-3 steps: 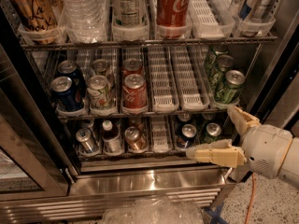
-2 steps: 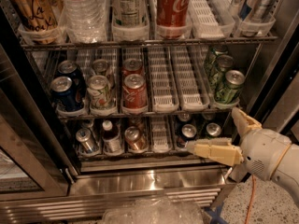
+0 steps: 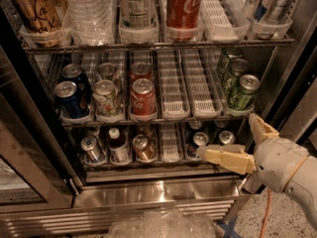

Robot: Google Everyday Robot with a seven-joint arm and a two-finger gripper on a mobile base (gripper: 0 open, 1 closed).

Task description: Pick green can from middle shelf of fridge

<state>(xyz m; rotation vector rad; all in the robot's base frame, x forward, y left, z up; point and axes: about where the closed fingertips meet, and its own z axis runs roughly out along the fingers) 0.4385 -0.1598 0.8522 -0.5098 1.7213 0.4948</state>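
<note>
The green can (image 3: 242,92) stands at the front right corner of the middle shelf (image 3: 173,90) in the fridge (image 3: 148,195). Just below it hovers the gripper (image 3: 227,134), fingers spread wide, holding nothing.

gripper (image 3: 228,135): lower right of the frame | fingers (image 3: 228,157): two, pale yellow, blocky, with segment seams, tips set apart | wrist shell (image 3: 285,165): rounded, smooth, off-white | markings: small patch of dots on the shell side, one thin orange line across it
</note>
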